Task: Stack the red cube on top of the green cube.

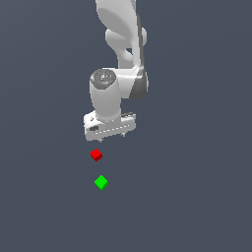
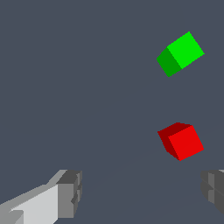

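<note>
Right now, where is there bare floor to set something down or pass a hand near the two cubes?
The red cube and green cube sit apart with only a narrow bare strip between them. The tightest spot is between the open gripper and the red cube. The grey surface is bare on both sides of the cubes in the exterior view, and below the green cube.

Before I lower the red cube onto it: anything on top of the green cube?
Nothing: the green cube shows a bare top in both views. The red cube sits apart on the floor, ungrasped; the claw is open.
</note>
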{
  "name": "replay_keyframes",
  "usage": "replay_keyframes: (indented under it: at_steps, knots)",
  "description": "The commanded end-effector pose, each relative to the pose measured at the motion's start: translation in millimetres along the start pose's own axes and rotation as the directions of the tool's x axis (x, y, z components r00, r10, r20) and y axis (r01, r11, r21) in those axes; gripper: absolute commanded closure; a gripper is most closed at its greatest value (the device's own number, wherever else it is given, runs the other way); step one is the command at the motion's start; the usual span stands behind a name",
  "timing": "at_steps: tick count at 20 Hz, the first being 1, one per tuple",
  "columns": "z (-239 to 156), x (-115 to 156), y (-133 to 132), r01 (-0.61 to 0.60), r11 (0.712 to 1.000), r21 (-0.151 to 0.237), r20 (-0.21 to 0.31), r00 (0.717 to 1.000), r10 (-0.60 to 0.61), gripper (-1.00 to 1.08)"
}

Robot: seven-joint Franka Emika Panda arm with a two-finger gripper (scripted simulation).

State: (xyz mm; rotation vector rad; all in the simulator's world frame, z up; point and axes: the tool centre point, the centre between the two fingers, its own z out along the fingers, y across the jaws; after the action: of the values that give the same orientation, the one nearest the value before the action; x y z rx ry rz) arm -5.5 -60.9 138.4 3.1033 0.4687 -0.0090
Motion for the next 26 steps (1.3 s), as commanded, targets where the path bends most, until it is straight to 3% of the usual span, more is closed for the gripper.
replay_keyframes:
  at_steps: [1, 7, 15, 26]
  knots:
    - [7.8, -2.8, 9.8, 0.051, 0.999, 0.0, -0.001, 0.999, -0.051, -0.92]
    - [26.5, -6.6, 34.3, 0.173, 0.985, 0.0, -0.003, 0.985, -0.173, -0.92]
    - [50.7, -6.1, 66.4, 0.325, 0.946, 0.0, -0.005, 0.946, -0.325, -0.92]
    - [68.8, -0.6, 90.5, 0.436, 0.9, -0.001, -0.007, 0.9, -0.436, -0.92]
